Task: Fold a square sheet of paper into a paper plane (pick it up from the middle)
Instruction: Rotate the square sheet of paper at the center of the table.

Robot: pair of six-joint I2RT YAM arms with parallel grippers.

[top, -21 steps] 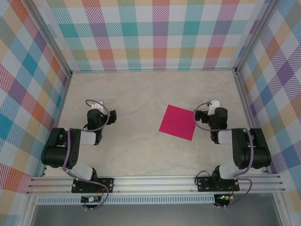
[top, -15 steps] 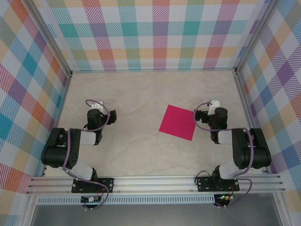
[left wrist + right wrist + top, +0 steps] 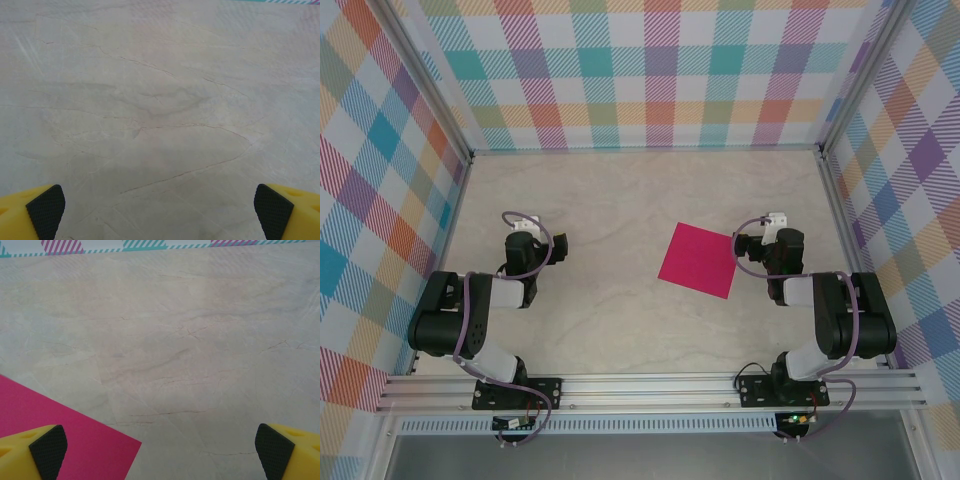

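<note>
Top view: a pale, marble-veined desk (image 3: 620, 200) enclosed by checked walls (image 3: 650, 70), with an aluminium rail (image 3: 650, 390) along the near edge carrying both arm bases. The square sheet of paper (image 3: 698, 260) lies flat and unfolded on the desk, right of centre and turned slightly out of line with the desk edges. Its right-hand corner sits just beside the right arm's wrist, and it is well apart from the left arm.

Left wrist view: the left hand (image 3: 160, 212) is spread wide, its yellow fingers with black pads (image 3: 46, 210) at the two lower corners of the frame, and bare desk between them. It holds nothing.

Right wrist view: the right hand (image 3: 160, 452) is likewise spread wide and holds nothing. The magenta sheet (image 3: 90, 450) enters from the lower left, and one straight edge runs diagonally toward the bottom of the frame. The left finger pad (image 3: 47, 452) stands in front of the paper – whether it touches cannot be told – while the other finger is over bare desk.
</note>
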